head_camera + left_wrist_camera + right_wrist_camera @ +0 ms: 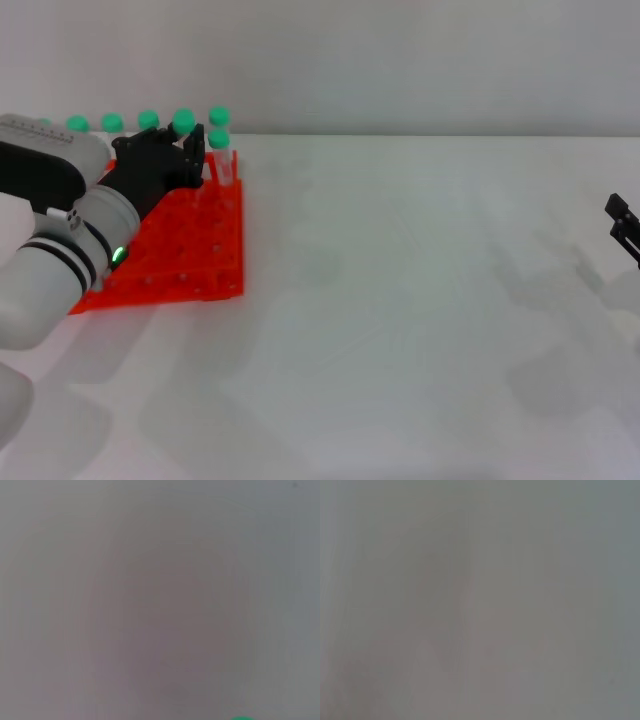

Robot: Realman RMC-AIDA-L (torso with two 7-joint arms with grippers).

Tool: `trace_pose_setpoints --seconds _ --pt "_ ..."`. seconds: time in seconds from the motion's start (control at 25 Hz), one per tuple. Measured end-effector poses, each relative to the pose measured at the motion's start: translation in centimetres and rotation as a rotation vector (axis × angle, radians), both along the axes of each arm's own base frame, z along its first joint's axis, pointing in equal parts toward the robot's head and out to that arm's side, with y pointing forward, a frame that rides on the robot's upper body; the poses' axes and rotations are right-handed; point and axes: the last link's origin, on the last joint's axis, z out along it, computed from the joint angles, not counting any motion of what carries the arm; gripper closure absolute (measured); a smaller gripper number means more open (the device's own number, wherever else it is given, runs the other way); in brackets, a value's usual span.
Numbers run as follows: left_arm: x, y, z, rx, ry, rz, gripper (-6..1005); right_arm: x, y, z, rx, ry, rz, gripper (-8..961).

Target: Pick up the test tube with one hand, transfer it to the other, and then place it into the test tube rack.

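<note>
The red-orange test tube rack (195,255) lies at the far left of the white table. Several green-capped test tubes stand along its back rows; one clear, green-capped tube (226,166) stands at the back right corner. My left gripper (192,150) hangs over the rack's back part, right next to a green cap (183,121) that shows just above it. I cannot tell whether it holds that tube. A sliver of green cap (242,718) shows in the left wrist view. My right gripper (622,226) sits at the table's far right edge, with nothing visible in it.
The white table (420,300) stretches between the rack and the right gripper. A pale wall (400,60) rises behind the table. The right wrist view shows only a blank grey surface.
</note>
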Motion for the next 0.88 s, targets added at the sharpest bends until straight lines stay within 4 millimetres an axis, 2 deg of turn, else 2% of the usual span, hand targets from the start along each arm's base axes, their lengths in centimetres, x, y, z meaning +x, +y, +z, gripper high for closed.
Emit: trace_pose_setpoints --seconds 0.56,0.6,0.88 --pt "-1.9 -1.3 -0.6 -0.02 0.007 0.065 776 0.1 -0.2 0.3 0.008 0.0 0.004 305" --pt "-1.9 -1.3 -0.6 -0.02 0.007 0.065 751 0.1 -0.2 0.3 0.009 0.001 0.002 305" --pt "-5.5 -5.8 0.7 0.08 -0.122 0.108 579 0.6 -0.3 0.5 0.024 -0.006 -0.019 304"
